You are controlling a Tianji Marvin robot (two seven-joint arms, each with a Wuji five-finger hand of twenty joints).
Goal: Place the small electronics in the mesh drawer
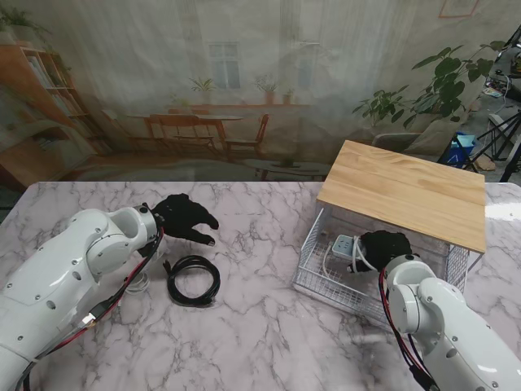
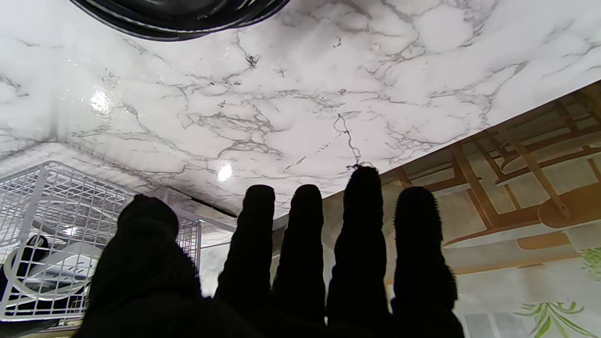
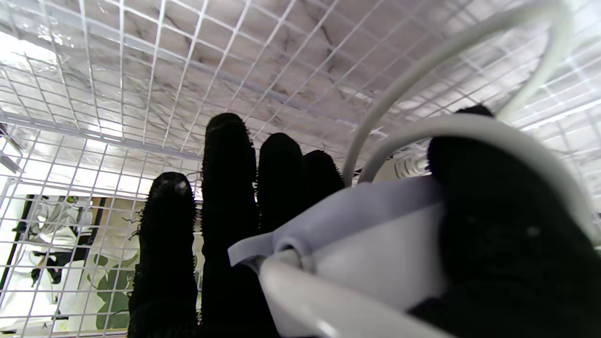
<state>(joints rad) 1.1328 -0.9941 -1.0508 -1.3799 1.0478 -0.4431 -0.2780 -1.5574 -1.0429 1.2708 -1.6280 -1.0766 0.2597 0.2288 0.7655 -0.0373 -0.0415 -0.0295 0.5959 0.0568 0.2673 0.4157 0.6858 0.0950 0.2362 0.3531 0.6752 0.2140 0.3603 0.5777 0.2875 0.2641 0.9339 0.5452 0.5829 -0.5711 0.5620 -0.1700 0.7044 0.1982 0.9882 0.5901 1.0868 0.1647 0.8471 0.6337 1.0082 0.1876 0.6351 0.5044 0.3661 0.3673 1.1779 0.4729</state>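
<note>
Fingers of my right hand (image 1: pixel 383 247) clamp the white power strip (image 1: pixel 345 246) inside the mesh drawer (image 1: pixel 313 281), in front of its wooden top (image 1: pixel 404 192). My left hand (image 1: pixel 184 217) hovers spread and empty, well left of the drawer, just beyond the coiled black cable (image 1: pixel 193 279).
</note>
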